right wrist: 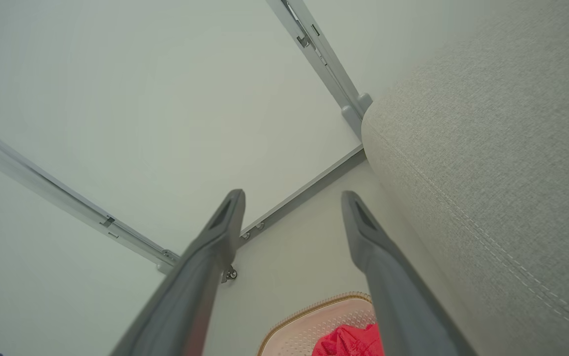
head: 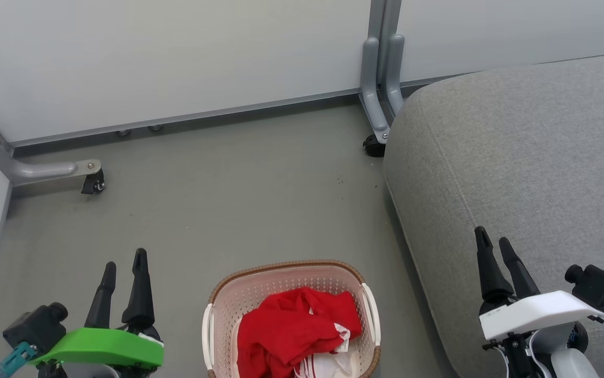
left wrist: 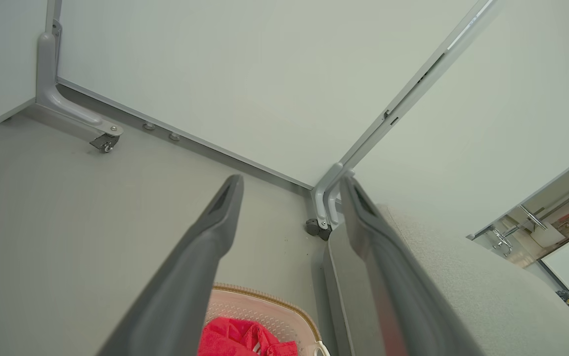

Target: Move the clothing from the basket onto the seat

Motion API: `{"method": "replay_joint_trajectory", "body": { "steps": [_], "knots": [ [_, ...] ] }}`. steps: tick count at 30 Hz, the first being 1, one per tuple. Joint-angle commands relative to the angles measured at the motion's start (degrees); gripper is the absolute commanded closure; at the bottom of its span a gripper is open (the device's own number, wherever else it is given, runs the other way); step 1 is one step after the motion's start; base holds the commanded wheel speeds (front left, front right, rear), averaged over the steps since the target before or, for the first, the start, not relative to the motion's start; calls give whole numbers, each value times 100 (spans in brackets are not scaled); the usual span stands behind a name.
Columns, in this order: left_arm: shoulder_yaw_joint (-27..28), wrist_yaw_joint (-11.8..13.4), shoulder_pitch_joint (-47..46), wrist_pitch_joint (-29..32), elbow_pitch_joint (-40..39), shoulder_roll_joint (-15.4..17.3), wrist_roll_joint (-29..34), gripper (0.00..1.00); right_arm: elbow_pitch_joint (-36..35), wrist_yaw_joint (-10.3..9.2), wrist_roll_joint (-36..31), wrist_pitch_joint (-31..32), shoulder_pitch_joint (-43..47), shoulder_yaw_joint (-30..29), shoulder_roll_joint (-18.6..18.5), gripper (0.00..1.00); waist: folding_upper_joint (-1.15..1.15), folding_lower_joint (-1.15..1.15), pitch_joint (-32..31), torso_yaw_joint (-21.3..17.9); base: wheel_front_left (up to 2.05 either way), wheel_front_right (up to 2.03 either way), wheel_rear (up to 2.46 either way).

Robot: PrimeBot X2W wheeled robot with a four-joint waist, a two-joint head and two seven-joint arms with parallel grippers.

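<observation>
While my left gripper (head: 125, 259) and right gripper (head: 493, 235) hover empty, red clothing (head: 291, 328) lies heaped in the basket (head: 281, 268) near the grey seat (head: 532, 157).

Through the head camera I see the clothing, bright red with a white striped part and a small white label, crumpled inside the cream basket with its brown rim. The basket stands on the grey floor (head: 218, 199) at bottom centre. The seat, a large light-grey cushion with a stitched seam, takes up the right side, close to the basket but apart from it. At lower left, my left gripper's two dark fingers stand apart over bare floor. At lower right, over the seat's edge, my right gripper's fingers are likewise spread. Pale wall panels (head: 176, 52) stand behind.
</observation>
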Motion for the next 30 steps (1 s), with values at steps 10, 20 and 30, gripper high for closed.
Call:
{"method": "replay_joint_trajectory", "body": {
  "steps": [10,20,30],
  "knots": [
    [-162,106,57,-210,-195,141,846,0,-216,2,-922,-217,61,178,-34,0,0,0,-3,-11,0,0,0],
    [-296,137,135,-365,-256,202,1471,0,-249,2,-1612,-373,103,283,-37,0,0,0,-23,-5,0,0,0],
    [-386,127,214,-507,-320,233,2061,0,-323,2,-2250,-515,162,373,-40,0,0,0,-60,-31,0,0,0]
  ]
}}
